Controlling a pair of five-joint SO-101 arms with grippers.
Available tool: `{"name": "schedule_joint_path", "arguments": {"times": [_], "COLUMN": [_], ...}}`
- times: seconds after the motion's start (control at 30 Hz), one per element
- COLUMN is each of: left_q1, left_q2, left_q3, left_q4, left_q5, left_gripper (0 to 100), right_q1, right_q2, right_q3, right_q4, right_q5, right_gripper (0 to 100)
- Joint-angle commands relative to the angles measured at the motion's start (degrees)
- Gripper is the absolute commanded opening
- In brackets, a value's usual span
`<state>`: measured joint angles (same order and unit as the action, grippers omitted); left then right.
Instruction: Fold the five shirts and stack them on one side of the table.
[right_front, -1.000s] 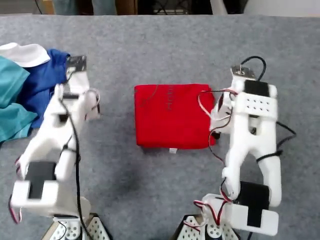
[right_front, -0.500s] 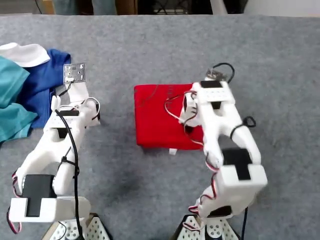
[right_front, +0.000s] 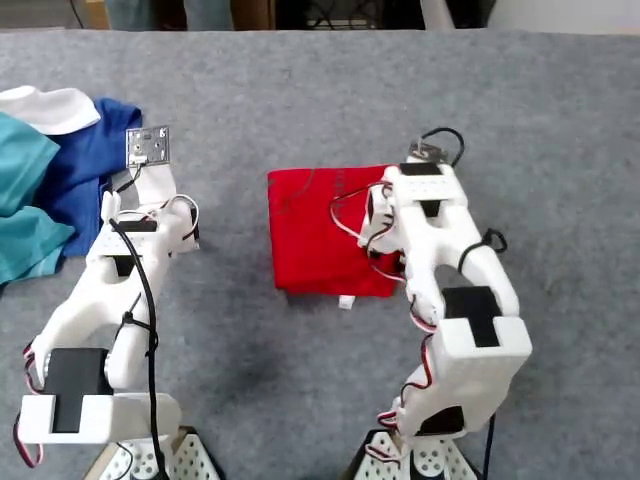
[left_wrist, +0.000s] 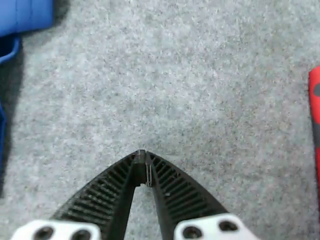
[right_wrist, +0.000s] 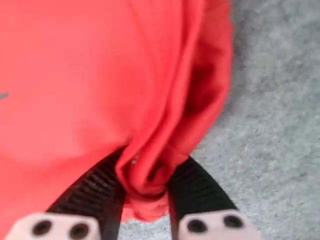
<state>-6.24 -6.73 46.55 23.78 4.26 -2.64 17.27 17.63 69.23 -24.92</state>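
Observation:
A red shirt (right_front: 315, 235) lies folded into a rough square at the middle of the grey table. My right gripper (right_front: 385, 215) stands over its right part. In the right wrist view it (right_wrist: 145, 167) is shut on a bunched fold of the red shirt (right_wrist: 75, 75), with cloth squeezed between the black fingers (right_wrist: 197, 192). My left gripper (right_front: 185, 218) hovers over bare table between the red shirt and the pile at the left. Its tips (left_wrist: 142, 160) are shut with nothing in them. A strip of the red shirt (left_wrist: 315, 125) borders that view.
At the table's left edge lies a pile of shirts: a white one (right_front: 55, 105), a blue one (right_front: 85, 165) and a teal one (right_front: 25, 200). The blue shirt (left_wrist: 25, 15) lies close to my left gripper. Bare grey table (right_front: 560, 150) stretches to the right.
My right arm has swung left from the shirt's right edge onto the shirt, drawing red fabric with it. The left arm drew back slightly.

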Motion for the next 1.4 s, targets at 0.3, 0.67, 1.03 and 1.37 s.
{"name": "schedule_joint_path", "arguments": {"times": [0.3,0.67,1.03,1.37], "left_q1": [-0.5,-0.5,-0.4,-0.5], "left_q2": [-2.6,-2.6,-2.6,-3.0], "left_q3": [-0.3,-0.2,-0.1,-0.4], "left_q4": [-0.9,-0.9,-0.9,-0.9], "left_q5": [-0.1,-0.2,-0.2,-0.2], "left_gripper": [3,3,3,3], "right_q1": [16.2,33.5,41.1,42.4], "right_q2": [1.8,21.8,44.5,51.2], "right_q3": [-30.0,-63.5,-98.2,-109.1], "right_q4": [9.2,12.3,22.5,28.5], "right_q5": [22.1,36.3,41.8,41.8], "right_gripper": [1.5,1.5,1.5,7.2]}}
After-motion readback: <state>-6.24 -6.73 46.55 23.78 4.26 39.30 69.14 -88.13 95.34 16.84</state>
